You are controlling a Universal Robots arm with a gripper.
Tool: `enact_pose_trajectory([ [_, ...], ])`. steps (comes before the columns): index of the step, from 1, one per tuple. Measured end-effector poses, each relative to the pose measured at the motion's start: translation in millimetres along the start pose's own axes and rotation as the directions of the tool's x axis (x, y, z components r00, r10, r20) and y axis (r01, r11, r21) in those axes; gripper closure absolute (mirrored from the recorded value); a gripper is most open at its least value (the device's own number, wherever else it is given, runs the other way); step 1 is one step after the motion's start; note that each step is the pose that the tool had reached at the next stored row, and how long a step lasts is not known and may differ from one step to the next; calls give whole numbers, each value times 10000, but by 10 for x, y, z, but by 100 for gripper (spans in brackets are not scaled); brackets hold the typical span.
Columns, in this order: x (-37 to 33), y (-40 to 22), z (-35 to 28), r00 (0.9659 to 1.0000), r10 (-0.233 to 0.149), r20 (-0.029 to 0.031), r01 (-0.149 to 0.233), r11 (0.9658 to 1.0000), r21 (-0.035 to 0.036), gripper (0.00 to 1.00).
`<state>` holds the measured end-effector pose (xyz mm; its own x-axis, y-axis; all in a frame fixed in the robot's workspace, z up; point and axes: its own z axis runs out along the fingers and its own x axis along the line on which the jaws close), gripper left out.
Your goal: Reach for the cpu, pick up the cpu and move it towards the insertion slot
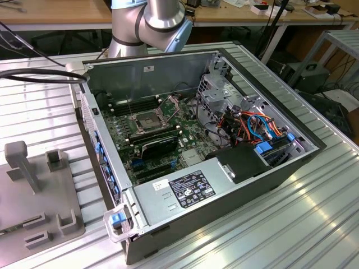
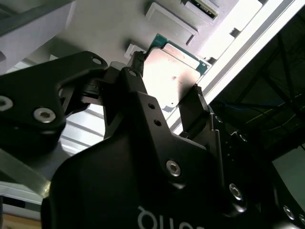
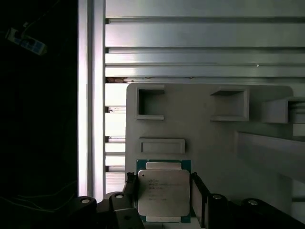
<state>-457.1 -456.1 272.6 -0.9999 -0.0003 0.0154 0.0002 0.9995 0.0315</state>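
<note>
While poised over the grey fixture plate, pinching the cpu by opposite edges in the narrow-set tool, likely sparing its faces, keeping it level.

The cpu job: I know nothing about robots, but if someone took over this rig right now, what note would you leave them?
Gripper: closed on two opposite edges of the cpu.
Cpu: over the grey fixture plate; I cannot tell whether it is lifted clear.
Insertion slot: on the board inside the open computer case, nothing in its dark centre.
Done: reach and grasp.
Left: the move towards the slot.
</note>
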Motion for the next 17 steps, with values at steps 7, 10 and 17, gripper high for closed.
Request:
enact_pose_trajectory([
  [7, 1, 3, -87, 10000, 0, 1, 0, 10000, 0, 45],
  [10, 2, 4, -135, 10000, 0, 1, 0, 10000, 0, 45],
  [17, 3, 7, -227, 10000, 0, -1, 0, 10000, 0, 45],
])
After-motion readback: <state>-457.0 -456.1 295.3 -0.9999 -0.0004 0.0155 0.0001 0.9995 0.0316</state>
